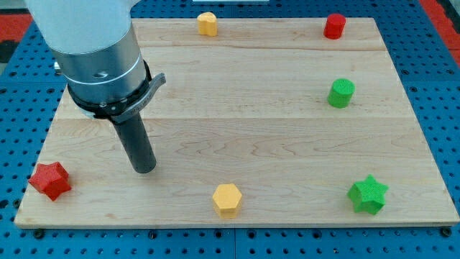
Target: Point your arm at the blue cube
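Board (237, 129): wooden, lying on a blue pegboard surface (431, 86).
My tip (145, 170): resting on the board, left of centre, towards the near edge.
Pincer state: I carry none; my arm ends in a plain dark rod, so nothing is held.
Blue cube: I cannot see it; it may be hidden behind my arm, I cannot tell.
Red star (49, 180): near left corner, left of my tip, apart from it.
Yellow hexagon (227, 198): near edge, right of my tip.
Green star (368, 194): near right corner.
Green cylinder (341, 93): right side, mid-depth.
Red cylinder (334, 26): far right.
Yellow block (208, 24): far edge, centre.
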Action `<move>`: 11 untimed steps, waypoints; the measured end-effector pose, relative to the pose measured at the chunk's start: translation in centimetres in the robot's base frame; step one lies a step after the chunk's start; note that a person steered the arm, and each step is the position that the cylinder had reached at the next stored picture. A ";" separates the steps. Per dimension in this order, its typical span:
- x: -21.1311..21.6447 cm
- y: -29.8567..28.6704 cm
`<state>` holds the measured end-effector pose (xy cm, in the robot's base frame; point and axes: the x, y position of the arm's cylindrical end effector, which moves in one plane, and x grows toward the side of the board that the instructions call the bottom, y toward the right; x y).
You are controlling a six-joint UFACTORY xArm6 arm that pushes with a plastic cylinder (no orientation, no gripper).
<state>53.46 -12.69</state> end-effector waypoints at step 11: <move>-31.3 -8.1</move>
